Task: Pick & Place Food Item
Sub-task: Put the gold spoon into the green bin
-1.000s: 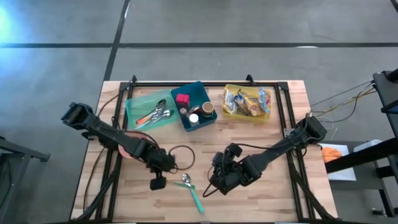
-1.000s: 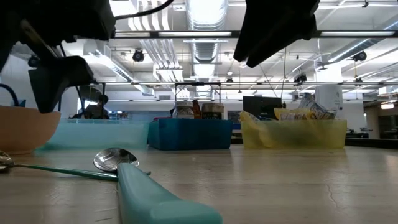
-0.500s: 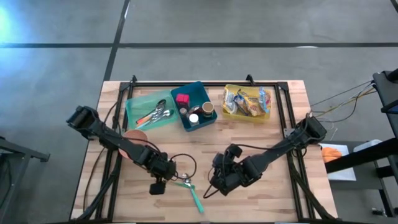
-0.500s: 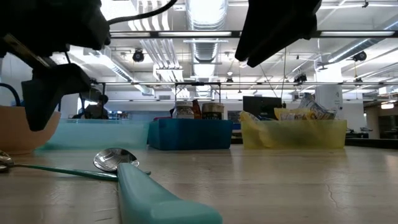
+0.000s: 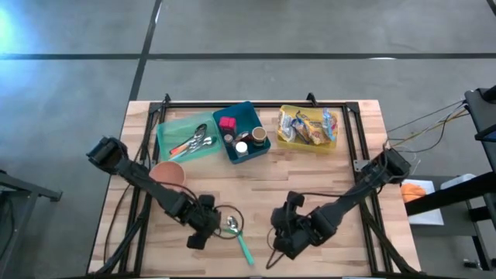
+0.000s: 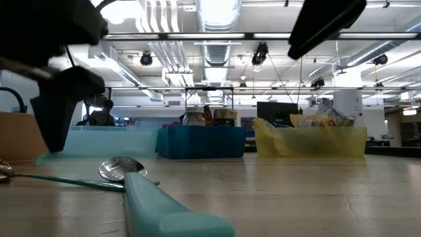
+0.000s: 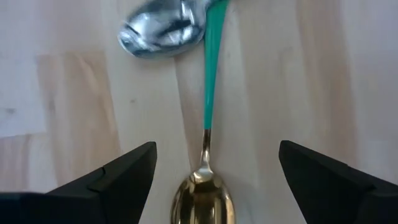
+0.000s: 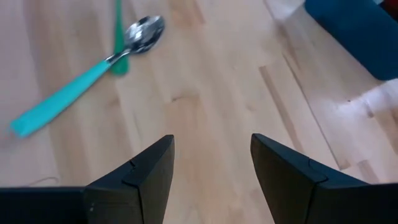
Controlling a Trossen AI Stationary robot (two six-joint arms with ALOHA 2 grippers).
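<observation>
Over the spoons point(image 7: 202, 118), left gripper point(image 5: 203, 230) has arrived, fingers apart; right gripper point(image 5: 288, 242) seemingly retreated, open.

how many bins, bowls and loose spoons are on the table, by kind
bins: 3, light teal, dark blue, yellow
bowls: 1, the tan bowl
loose spoons: 2, gold spoon, silver spoon, both with teal handles
total: 6

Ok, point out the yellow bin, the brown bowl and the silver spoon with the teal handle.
yellow bin point(image 5: 282, 139), high view, on its left wall.
brown bowl point(image 5: 168, 173), high view, on its inside.
silver spoon point(image 8: 144, 32), right wrist view, on its shiny scoop.
</observation>
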